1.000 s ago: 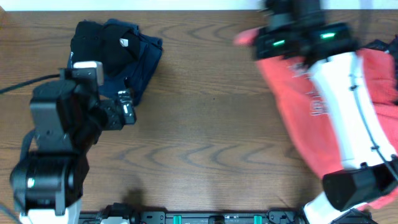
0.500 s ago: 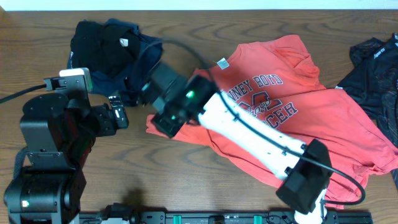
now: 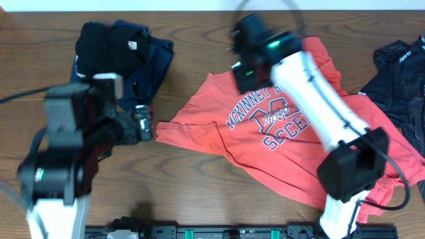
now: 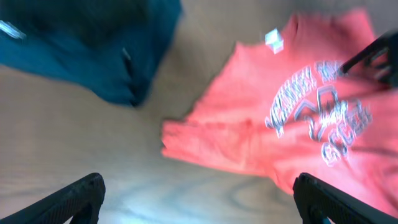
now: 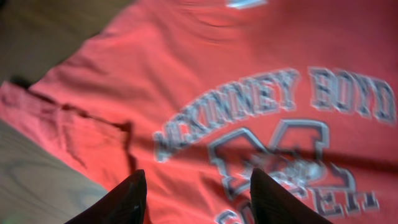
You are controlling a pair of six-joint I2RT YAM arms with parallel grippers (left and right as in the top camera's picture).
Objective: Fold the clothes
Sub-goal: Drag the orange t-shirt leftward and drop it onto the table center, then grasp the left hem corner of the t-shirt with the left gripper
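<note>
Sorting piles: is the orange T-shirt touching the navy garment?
Apart. The left wrist view shows a strip of bare table between the navy garment and the nearest edge of the orange T-shirt.

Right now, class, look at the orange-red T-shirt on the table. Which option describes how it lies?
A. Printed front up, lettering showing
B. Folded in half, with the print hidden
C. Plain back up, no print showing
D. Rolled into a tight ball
A: the T-shirt lies spread on the table, and its navy-and-white lettering faces up in the overhead view and both wrist views.
</note>
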